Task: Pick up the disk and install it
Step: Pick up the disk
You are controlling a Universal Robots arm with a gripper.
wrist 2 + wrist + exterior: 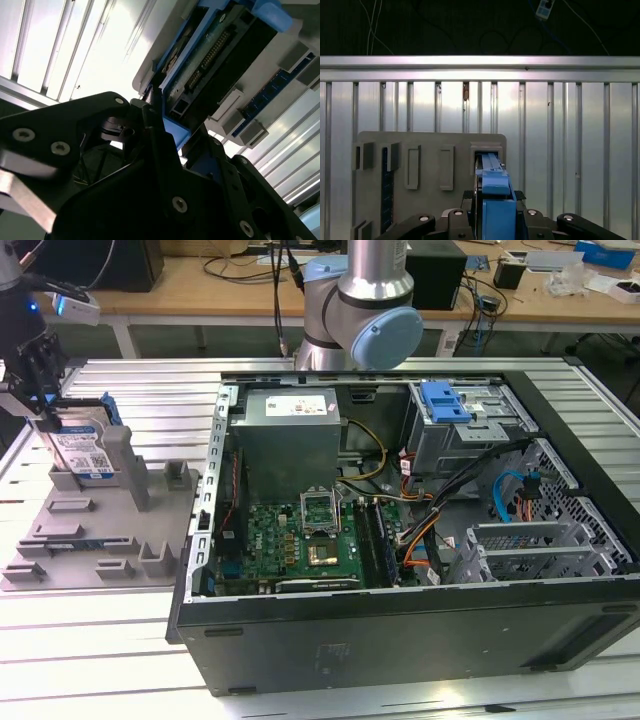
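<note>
The disk [85, 448], silver with a white-and-blue label and a blue carrier frame, stands on edge in a slot at the back of the grey holder plate [100, 535] at the exterior view's left. My gripper [42, 400] comes down on its upper edge, black fingers on either side of the blue frame, shut on it. The first wrist view looks down the disk's blue edge [492, 182] between the fingers [470, 200], with the holder plate [430, 150] below. In the second wrist view the disk's underside [210, 55] with its connector row sits just past my gripper [177, 131].
An open computer case [400, 650] lies on the slatted aluminium table [120, 670], to the exterior view's right of the holder. Inside are a grey power-supply box [285, 435], a motherboard [310, 535], cables and a drive cage with a blue latch [445, 400]. The arm's base [360, 310] stands behind the case.
</note>
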